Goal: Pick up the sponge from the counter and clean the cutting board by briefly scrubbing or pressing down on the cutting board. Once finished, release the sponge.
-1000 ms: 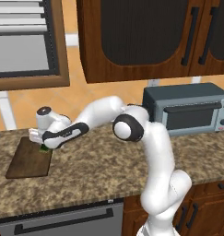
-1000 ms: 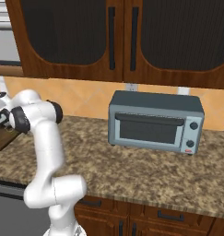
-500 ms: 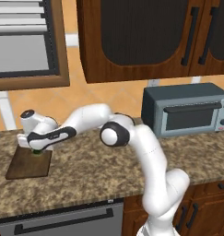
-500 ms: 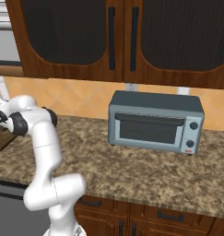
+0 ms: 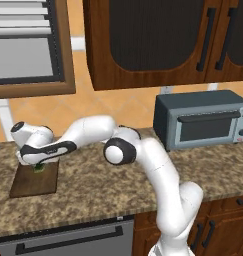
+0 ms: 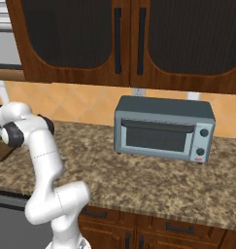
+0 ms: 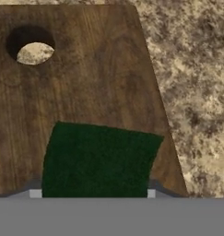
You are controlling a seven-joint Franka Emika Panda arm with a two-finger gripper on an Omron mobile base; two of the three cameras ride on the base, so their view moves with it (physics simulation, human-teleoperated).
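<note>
My gripper (image 5: 39, 165) hangs over the cutting board (image 5: 30, 182), shut on the sponge (image 5: 39, 169). In the hand view the dark green sponge (image 7: 99, 156) sits between the two fingertips of the gripper (image 7: 93, 193), down at the dark brown cutting board (image 7: 85, 78). I cannot tell whether the sponge touches the wood. The board's small hole (image 7: 34, 51) lies beyond the sponge. The board lies flat on the speckled granite counter (image 5: 93, 190), near its left end. One corner of the cutting board (image 6: 0, 151) shows at the left edge of the right base view.
A grey toaster oven (image 5: 200, 120) stands at the back right of the counter, far from the board. Dark wood cabinets (image 5: 158, 40) hang above. A dishwasher front (image 5: 68, 240) is below the counter edge. Bare granite (image 7: 196, 92) lies beside the board.
The hand has carried the sponge a little left and down over the board, and the arm's elbow has swung left after it. The grip on the sponge is unchanged.
</note>
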